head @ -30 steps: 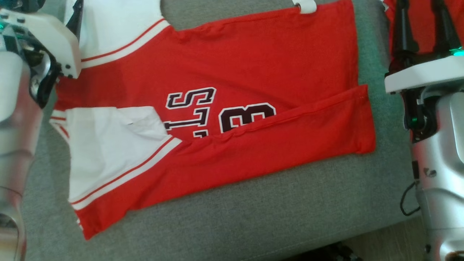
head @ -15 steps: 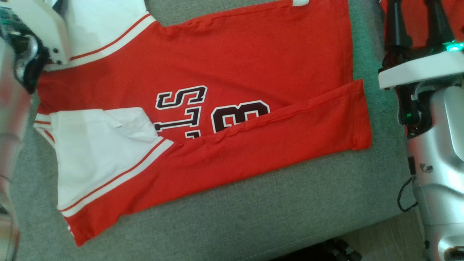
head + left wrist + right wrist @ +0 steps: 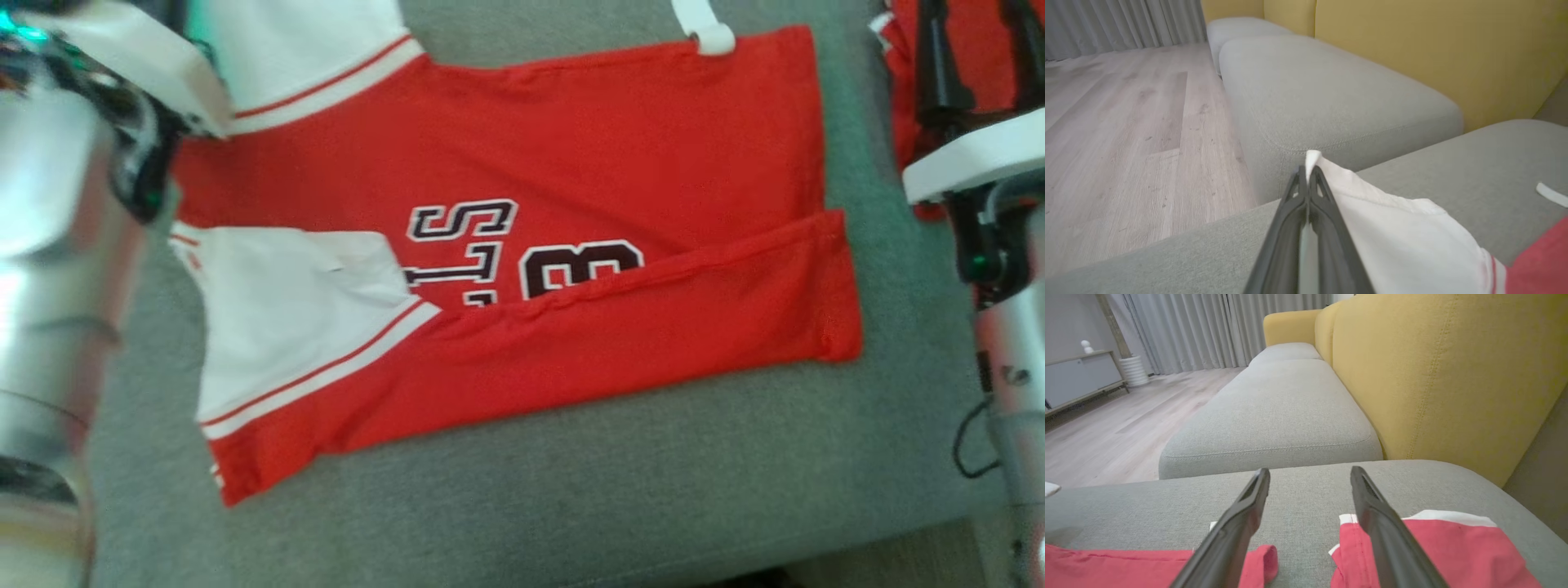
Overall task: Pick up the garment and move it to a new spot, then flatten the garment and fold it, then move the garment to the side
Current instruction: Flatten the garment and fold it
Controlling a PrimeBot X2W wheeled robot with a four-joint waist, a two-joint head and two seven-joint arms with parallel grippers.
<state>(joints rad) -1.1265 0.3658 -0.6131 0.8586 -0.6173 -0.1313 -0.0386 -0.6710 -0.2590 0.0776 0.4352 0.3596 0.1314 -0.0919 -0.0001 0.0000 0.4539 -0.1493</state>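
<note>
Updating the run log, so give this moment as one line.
left gripper: shut on white sleeve of red jersey | right gripper: open, empty | jersey: partly folded on grey fabric sofa cushion

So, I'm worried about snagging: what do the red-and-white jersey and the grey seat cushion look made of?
Red-and-white jersey: thin matte knit, perhaps cotton or polyester; it folds softly, with stitched hems. Grey seat cushion: matte woven upholstery fabric, by its flecked, grainy texture.
</note>
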